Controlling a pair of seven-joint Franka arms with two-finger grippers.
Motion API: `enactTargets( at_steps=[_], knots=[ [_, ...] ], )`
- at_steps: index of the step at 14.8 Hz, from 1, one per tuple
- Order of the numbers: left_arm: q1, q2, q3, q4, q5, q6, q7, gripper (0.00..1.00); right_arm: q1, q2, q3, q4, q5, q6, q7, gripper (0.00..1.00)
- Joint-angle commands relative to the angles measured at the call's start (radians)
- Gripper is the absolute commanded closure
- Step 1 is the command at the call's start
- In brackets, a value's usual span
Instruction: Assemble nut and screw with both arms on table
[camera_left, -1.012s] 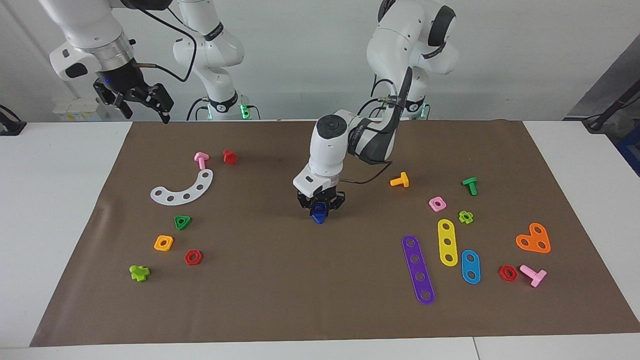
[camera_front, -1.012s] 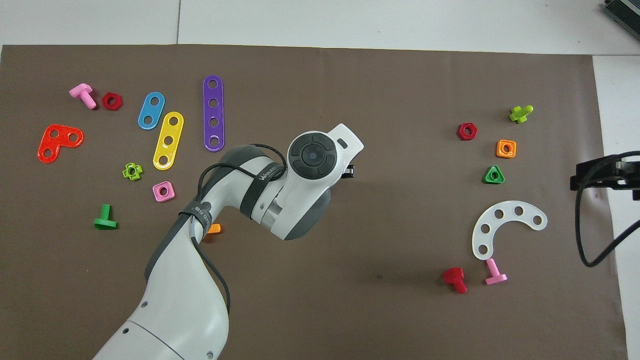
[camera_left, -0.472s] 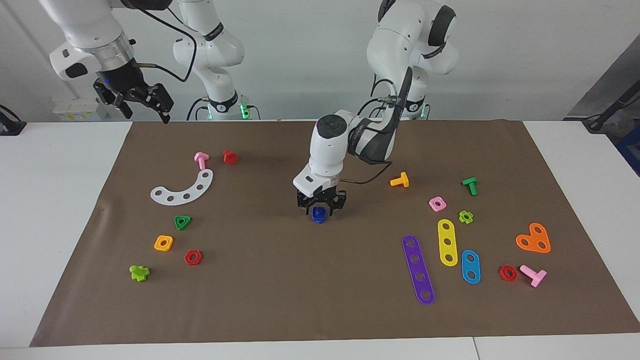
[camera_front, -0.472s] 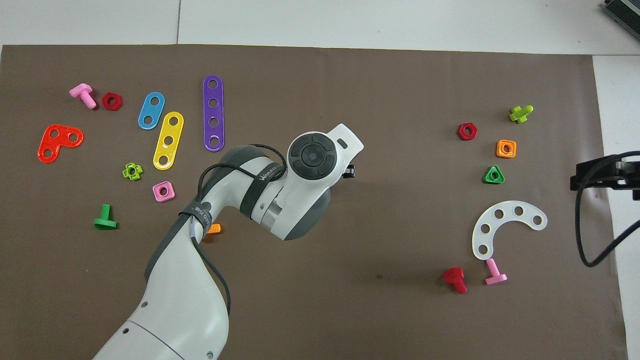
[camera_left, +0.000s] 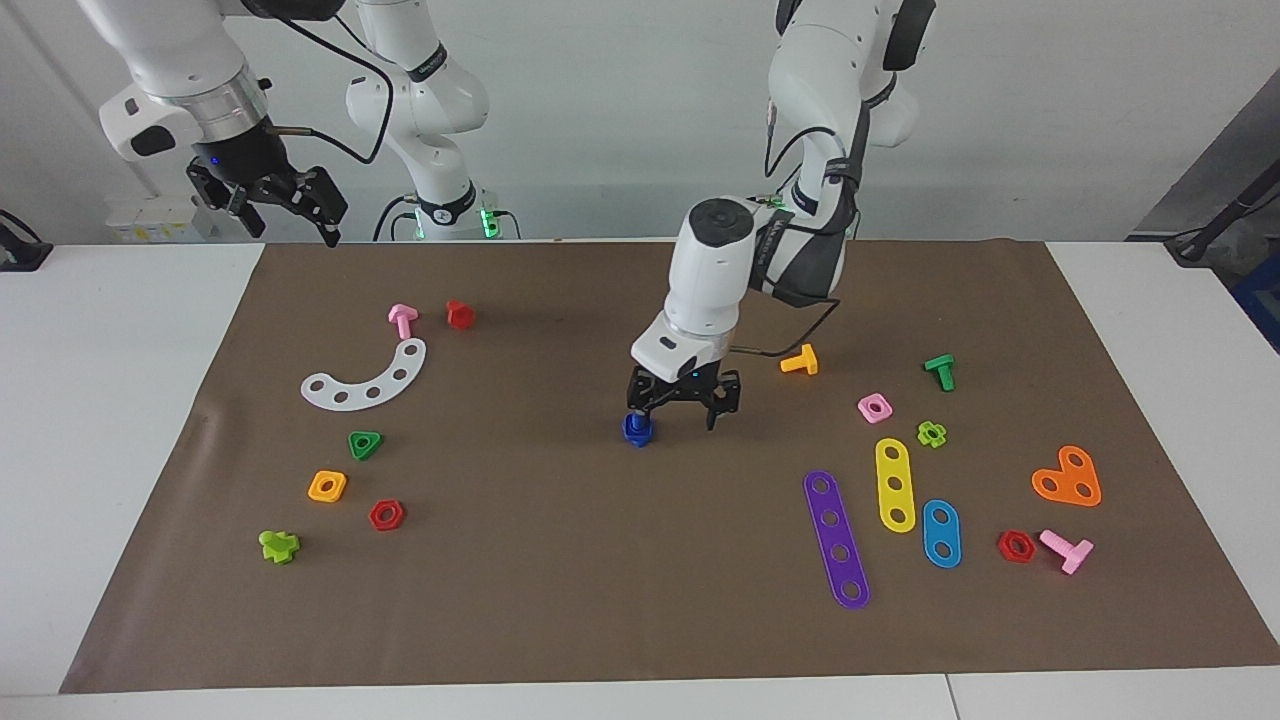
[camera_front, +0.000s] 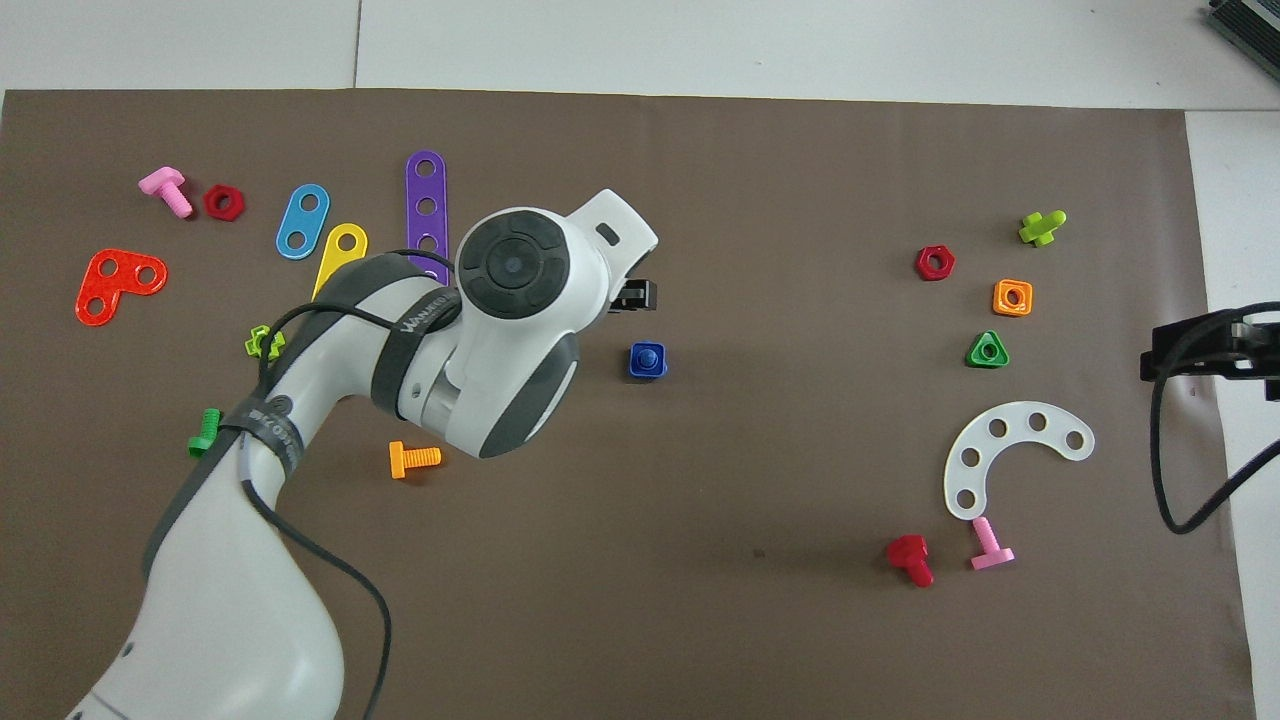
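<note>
You are looking at the small dark blue plastic screw (camera_front: 647, 358) sitting threaded into the dark blue square plastic nut (camera_left: 636, 431) — together resting on the brown rectangular mat (camera_left: 560, 560) of the white table (camera_left: 100, 420), near its middle. Your left gripper (camera_left: 681, 404) is hovering just beside them, fingers spread wide and holding nothing. Your right gripper (camera_left: 290, 205) is waiting open — raised over the middle of the mat's right edge.

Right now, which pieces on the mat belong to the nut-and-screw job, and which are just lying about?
Job: blue nut and screw together mid-mat; left gripper, open, just beside them; right gripper, open, waiting raised.

Lying about: orange bolt, pink square nut, purple strip, white curved strip, green triangular nut.
</note>
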Motion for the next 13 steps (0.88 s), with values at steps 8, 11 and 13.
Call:
enactTargets(
  at_steps=[8, 11, 13],
  knots=[
    [0.339, -0.22, -0.007, -0.09, 0.011, -0.25, 0.376, 0.0, -0.007, 0.004, 0.002, 0.015, 0.021, -0.016, -0.017, 0.0],
    [0.422, -0.267, -0.007, -0.09, -0.001, -0.286, 0.466, 0.0, -0.007, 0.004, 0.002, 0.015, 0.021, -0.016, -0.017, 0.0],
    [0.462, -0.304, -0.006, -0.093, -0.025, -0.315, 0.494, 0.0, -0.007, 0.004, 0.002, 0.015, 0.021, -0.016, -0.017, 0.0]
  ],
)
